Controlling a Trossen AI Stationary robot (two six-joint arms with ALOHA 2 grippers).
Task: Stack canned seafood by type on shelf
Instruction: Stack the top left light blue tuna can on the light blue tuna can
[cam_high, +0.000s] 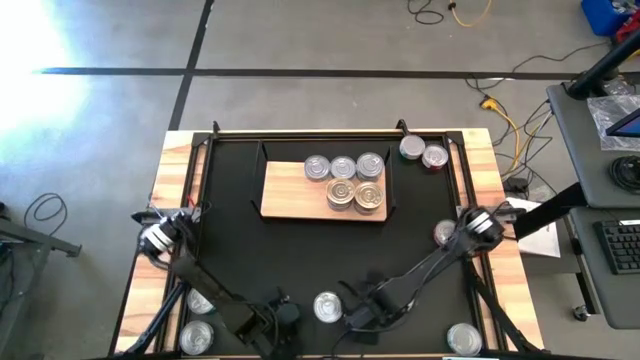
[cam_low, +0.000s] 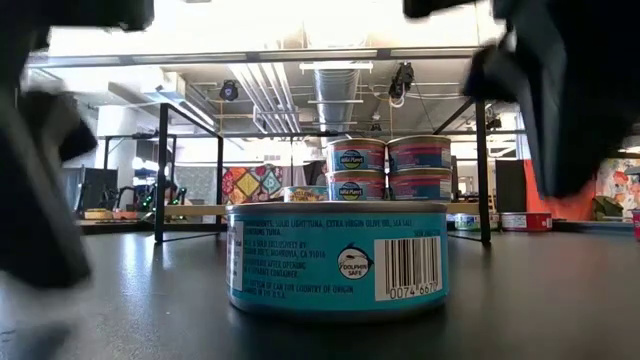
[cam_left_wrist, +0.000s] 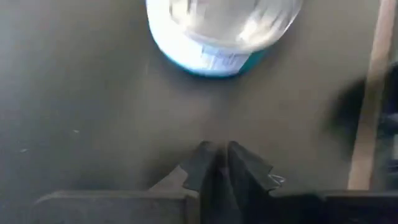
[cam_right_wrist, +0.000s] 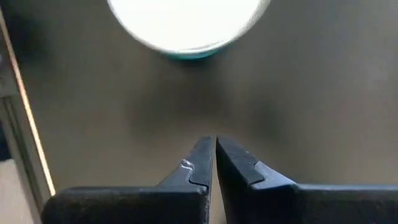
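While both arms are hovering low over the near part of the black mat (cam_high: 300, 260), the stacking job is looking only partly done. Five tins are sitting on the light-wood shelf (cam_high: 285, 200) at its right end, three in a back row (cam_high: 343, 166) and two (cam_high: 355, 195) in front of them; from the low view, blue-and-red labelled cans (cam_low: 388, 168) are appearing two high there, so some stacking seems to be under way, though I cannot tell whether every pile is one type. The left half of the shelf is lying bare. Plenty is remaining off it: two cans (cam_high: 423, 153) are resting just beyond the shelf's far right corner, one with reddish sides; another tin (cam_high: 444, 233) is lying at the mat's right edge beside the right arm; a teal-labelled tuna can (cam_high: 328, 307) is standing at the near middle between the two grippers; two more (cam_high: 198, 320) are waiting at the near left and one (cam_high: 463, 338) at the near right. The left gripper (cam_left_wrist: 216, 163) is hanging with its fingers nearly together, holding nothing, a teal-sided can (cam_left_wrist: 221, 31) lying just ahead of it. The right gripper (cam_right_wrist: 215, 152) is likewise closed and empty, with a bright-topped can (cam_right_wrist: 186, 25) ahead. By my judgement, roughly half the tins are still needing to be carried over.
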